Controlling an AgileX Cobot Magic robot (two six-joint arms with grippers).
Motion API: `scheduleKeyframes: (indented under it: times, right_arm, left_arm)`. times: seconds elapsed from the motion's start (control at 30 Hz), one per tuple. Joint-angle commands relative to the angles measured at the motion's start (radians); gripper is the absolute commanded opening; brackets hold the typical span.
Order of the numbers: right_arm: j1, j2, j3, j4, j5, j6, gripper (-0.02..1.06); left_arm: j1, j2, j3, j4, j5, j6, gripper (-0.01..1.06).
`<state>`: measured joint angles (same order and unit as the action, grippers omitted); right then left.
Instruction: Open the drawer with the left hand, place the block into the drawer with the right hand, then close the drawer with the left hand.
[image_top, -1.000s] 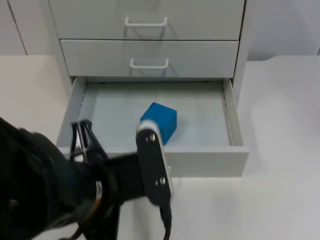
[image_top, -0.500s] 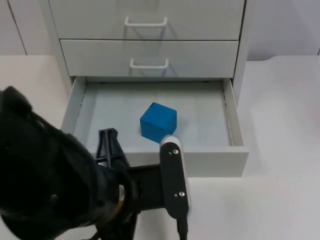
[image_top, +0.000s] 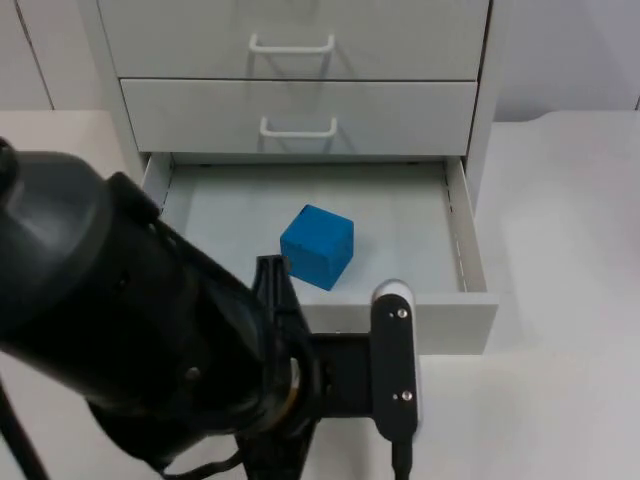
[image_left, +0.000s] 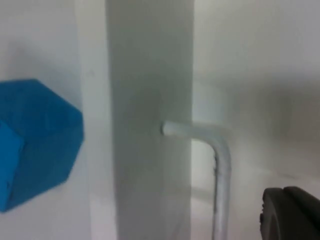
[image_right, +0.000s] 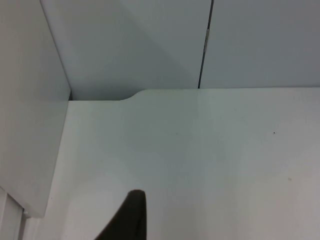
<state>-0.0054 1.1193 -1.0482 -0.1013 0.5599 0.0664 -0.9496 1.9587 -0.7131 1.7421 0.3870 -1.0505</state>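
The blue block (image_top: 317, 246) sits corner-forward inside the open bottom drawer (image_top: 475, 265). The left gripper (image_left: 290, 215) hovers by the drawer handle (image_left: 220, 165); it is shut. I cannot tell the opening of the right gripper (image_right: 127, 217), above the table (image_right: 200, 160).

Top view: fixed, high, looking down and forward onto the open white bottom drawer (image_top: 470, 262), left arm close beneath.
Left wrist view: very near the drawer's front panel and bent metal handle (image_left: 220, 170); shares the blue cube-shaped block (image_top: 317, 245) (image_left: 35, 140).
Right wrist view: faces bare white table top (image_right: 200, 150) and grey partition wall (image_right: 150, 45).
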Motion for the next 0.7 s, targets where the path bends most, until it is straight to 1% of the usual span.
scheduleKeyframes:
  times: [0.0,0.1,0.17,0.37,0.5,0.57,0.67]
  right_arm:
    - [-0.005,-0.007,0.004,0.0,-0.01,0.001,1.05]
    - [-0.005,-0.007,0.004,0.0,-0.01,0.001,1.05]
    - [-0.005,-0.007,0.004,0.0,-0.01,0.001,1.05]
    - [-0.005,-0.007,0.004,-0.003,-0.01,0.001,1.05]
    - [-0.005,-0.007,0.004,0.0,-0.01,0.001,1.05]
    - [-0.005,-0.007,0.004,0.0,-0.01,0.001,1.05]
    - [-0.005,-0.007,0.004,0.0,-0.01,0.001,1.05]
  left_arm:
    - [0.012,0.009,-0.02,0.002,-0.014,0.012,0.0]
    - [0.034,0.008,-0.023,0.002,-0.035,0.035,0.0]
    - [0.034,0.009,-0.025,0.002,-0.036,0.055,0.0]
    - [0.056,0.02,-0.051,0.002,-0.05,0.068,0.0]
    - [0.066,0.037,-0.08,0.002,-0.034,0.078,0.0]
    - [0.067,0.05,-0.093,0.002,0.014,0.051,0.0]
    - [0.076,0.058,-0.111,0.002,0.031,0.049,0.0]
